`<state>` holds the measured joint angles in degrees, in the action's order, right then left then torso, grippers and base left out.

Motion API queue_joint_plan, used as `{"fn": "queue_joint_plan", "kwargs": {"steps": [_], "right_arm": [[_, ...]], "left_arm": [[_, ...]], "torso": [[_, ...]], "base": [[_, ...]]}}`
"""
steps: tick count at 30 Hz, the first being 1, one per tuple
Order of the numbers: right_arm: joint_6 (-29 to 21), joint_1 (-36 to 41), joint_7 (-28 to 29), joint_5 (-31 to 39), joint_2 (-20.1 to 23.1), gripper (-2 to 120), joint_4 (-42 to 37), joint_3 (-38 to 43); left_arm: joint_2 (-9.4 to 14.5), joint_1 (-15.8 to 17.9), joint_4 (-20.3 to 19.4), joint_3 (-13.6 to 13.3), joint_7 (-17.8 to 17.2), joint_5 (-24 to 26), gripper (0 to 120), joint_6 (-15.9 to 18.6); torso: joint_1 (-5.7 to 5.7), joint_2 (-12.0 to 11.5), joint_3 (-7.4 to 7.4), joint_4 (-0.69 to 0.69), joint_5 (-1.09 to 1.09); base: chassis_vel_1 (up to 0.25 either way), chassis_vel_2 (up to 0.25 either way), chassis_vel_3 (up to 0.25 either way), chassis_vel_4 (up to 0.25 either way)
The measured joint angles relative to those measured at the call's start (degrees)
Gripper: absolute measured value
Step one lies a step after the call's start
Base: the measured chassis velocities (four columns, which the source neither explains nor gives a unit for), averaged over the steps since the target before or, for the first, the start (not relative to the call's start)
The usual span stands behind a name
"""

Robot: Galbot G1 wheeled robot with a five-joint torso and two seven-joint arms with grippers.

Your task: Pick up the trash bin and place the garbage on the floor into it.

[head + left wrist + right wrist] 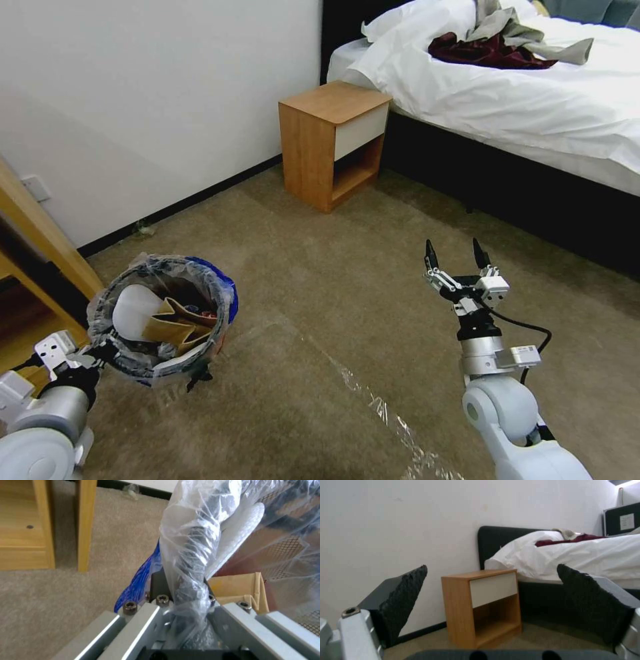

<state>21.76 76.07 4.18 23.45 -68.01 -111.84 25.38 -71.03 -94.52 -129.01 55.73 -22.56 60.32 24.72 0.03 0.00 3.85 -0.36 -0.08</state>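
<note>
The trash bin [163, 320], dark with a clear bag over its rim, hangs just above the floor [347, 320] at the lower left. My left gripper [100, 352] is shut on its near rim. In the left wrist view the gripper [186, 597] clamps the bag-wrapped rim [193, 550]. Garbage lies inside the bin: a white slipper [133, 310] and a brown cardboard scrap [177, 327]. My right gripper [457, 257] is open and empty, held above the carpet at mid-right. The right wrist view has its fingers [400, 600] wide apart, facing the nightstand.
A wooden nightstand [333, 143] stands against the wall beside the bed [533, 100]. Wooden furniture [40, 247] is close on the left of the bin. A small crumpled scrap [143, 229] lies by the baseboard. A clear tape strip [387, 413] crosses the carpet.
</note>
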Motion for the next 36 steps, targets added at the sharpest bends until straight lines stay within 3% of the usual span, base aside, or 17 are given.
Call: {"fn": "queue_joint_plan", "kwargs": {"steps": [16, 36], "right_arm": [[0.8, 0.0, -0.1, -0.3, -0.2, 99, 0.8, -0.4], [0.4, -0.5, -0.2, -0.2, -0.5, 99, 0.9, -0.7]], "left_arm": [[-0.2, 0.0, 0.2, -0.1, 0.0, -0.3, 1, -0.1], [-0.1, 0.1, 0.4, 0.0, 0.1, -0.2, 1, -0.1]], "torso": [[0.00, 0.0, 0.00, 0.00, 0.01], [-0.01, 0.0, -0.01, 0.01, 0.00]], "base": [[-0.127, 0.123, 0.119, -0.125], [-0.037, 0.044, 0.043, -0.039]]}}
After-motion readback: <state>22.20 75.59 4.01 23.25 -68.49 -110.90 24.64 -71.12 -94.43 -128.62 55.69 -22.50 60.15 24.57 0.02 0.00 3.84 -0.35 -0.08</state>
